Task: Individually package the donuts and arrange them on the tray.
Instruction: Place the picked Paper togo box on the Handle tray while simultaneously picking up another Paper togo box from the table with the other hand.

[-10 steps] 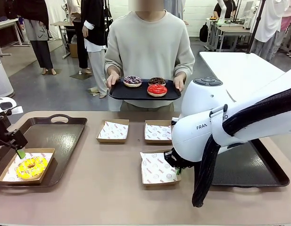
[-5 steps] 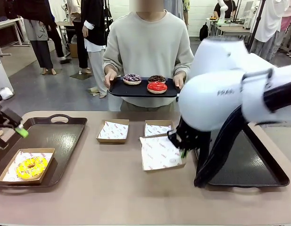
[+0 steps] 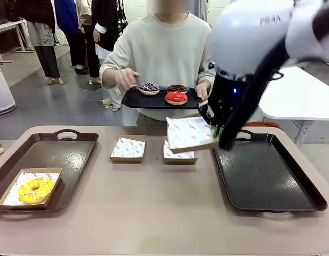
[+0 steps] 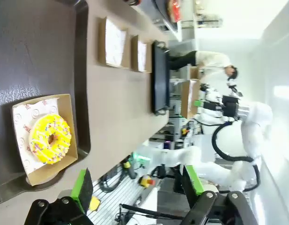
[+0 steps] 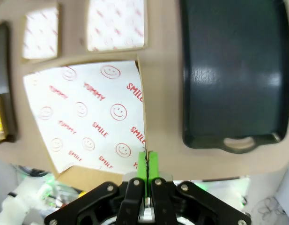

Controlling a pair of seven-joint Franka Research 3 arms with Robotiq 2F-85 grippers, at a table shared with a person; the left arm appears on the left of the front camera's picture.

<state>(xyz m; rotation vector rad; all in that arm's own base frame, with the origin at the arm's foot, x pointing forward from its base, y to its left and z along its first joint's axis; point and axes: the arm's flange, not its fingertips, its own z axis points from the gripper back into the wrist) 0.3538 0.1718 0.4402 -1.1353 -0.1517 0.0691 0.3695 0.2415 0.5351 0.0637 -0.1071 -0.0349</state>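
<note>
My right gripper is shut on the edge of a paper-lined cardboard box, held tilted in the air near the person's small black tray. That tray carries a dark purple donut, a chocolate donut and a red donut. The yellow donut lies in its box on the left tray. My left gripper hovers open, raised off to the side of that donut, holding nothing.
Two lined boxes with nothing in them sit mid-table. A large black tray lies bare at the right. One of the person's hands is raised beside their tray. The near middle of the table, between the two large trays, is free.
My right arm lifted the lined box off the table and carried it up toward the person. My left arm drew back out of the front view. The person's hand came off their tray.
</note>
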